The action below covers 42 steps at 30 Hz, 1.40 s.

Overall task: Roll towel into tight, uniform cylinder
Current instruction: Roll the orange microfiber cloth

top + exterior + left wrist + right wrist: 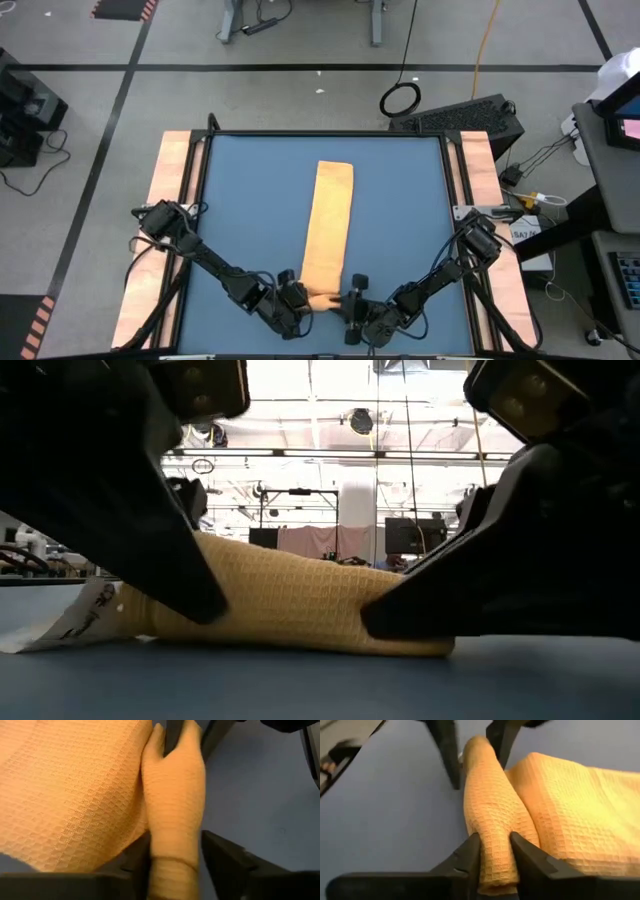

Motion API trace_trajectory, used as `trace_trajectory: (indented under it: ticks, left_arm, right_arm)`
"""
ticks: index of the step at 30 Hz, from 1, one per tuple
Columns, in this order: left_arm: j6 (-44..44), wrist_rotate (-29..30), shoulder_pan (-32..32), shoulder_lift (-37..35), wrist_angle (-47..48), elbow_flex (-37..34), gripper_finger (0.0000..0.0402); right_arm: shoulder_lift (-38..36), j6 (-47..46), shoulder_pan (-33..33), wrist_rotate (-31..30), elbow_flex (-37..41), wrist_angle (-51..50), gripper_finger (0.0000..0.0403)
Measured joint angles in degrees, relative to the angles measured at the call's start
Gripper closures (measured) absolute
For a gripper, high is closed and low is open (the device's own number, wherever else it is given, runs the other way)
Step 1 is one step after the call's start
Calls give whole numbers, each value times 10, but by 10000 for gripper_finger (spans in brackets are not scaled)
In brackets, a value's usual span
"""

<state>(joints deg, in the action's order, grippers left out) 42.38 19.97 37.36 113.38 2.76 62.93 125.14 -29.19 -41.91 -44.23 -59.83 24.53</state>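
Blue table (400, 230), workshop floor around.

High view: towel (329, 225) lies as long strip down table middle, near end rolled; left gripper (293, 300) and right gripper (352, 305) at roll's two ends.

Low view: only here I see white tag (75, 622) at roll's end.

Left wrist: fingers straddle roll, no clear gap either side.

Right wrist: fingers (468, 857) pinch roll's end.

I judge cloth soft, light, springy; best gripped at roll ends.

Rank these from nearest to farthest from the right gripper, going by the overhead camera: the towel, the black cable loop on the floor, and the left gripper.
1. The towel: its rolled near end sits between the right gripper's fingers.
2. The left gripper: just across that rolled end, on the other side.
3. The black cable loop: on the floor beyond the table's far edge.
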Motion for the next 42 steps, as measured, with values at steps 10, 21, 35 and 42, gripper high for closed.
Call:
trace_trajectory:
  ticks: [10, 21, 35, 42]
  left_arm:
    - [-122, 159, 65, -59, 14, -1, 106]
    - [-281, 226, 98, 11, -32, 0, 105]
    - [-240, 242, 86, 32, 44, 2, 182]
    - [-162, 203, 57, 29, 91, 3, 340]
  right_arm:
    - [-13, -88, 13, 37, 2, -8, 365]
    - [-30, -107, 81, 221, 1, 3, 367]
    - [-52, -82, 90, 254, 3, -11, 363]
    - [-54, -47, 88, 251, 3, -6, 316]
